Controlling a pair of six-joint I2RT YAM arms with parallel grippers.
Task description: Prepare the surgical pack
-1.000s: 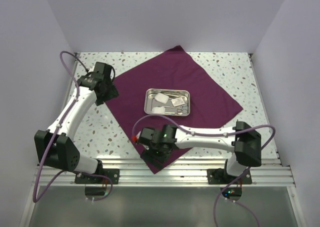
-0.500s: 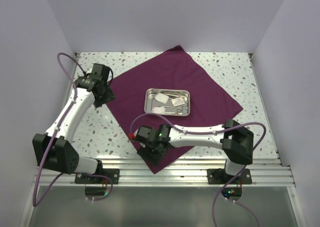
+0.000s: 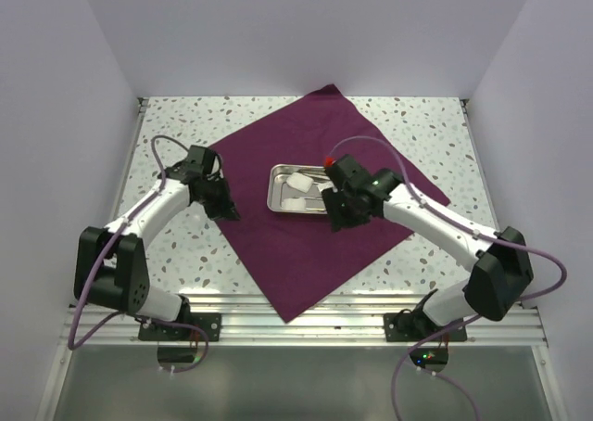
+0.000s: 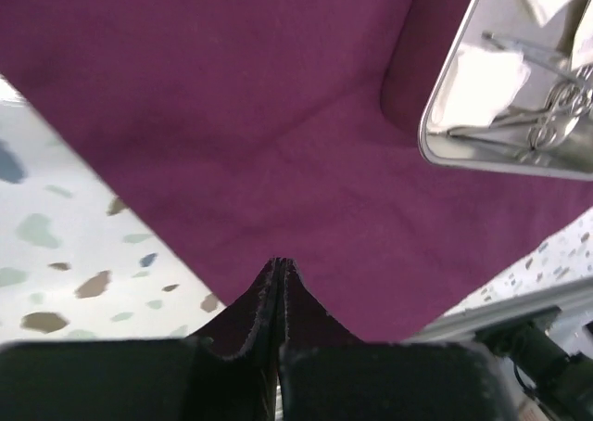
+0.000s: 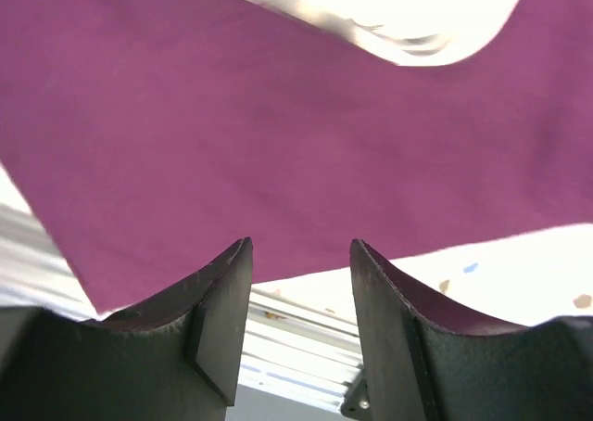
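Note:
The surgical pack's maroon cloth (image 3: 278, 245) lies flat as a diamond on the speckled table. On its middle stands the small steel tray (image 3: 271, 191) with white gauze (image 3: 296, 182). In the left wrist view the tray (image 4: 482, 152) holds gauze (image 4: 486, 73) and silver scissor-like instruments (image 4: 556, 106). My left gripper (image 3: 225, 210) is at the cloth's left edge. Its jaws (image 4: 280, 265) are shut just above the cloth (image 4: 278, 115), with no fold showing between them. My right gripper (image 3: 336, 222) hovers over the cloth (image 5: 278, 115) at the tray's near right side. It (image 5: 298, 249) is open and holds nothing.
An aluminium rail (image 3: 306, 324) runs along the table's near edge, with both arm bases on it. White walls close in the left, back and right sides. Bare speckled tabletop (image 3: 417, 124) surrounds the cloth's corners.
The left gripper moved from the cloth's far left side towards the near side along its edge and shut. The right arm swung from the cloth's near corner up to the tray, its jaws narrowing.

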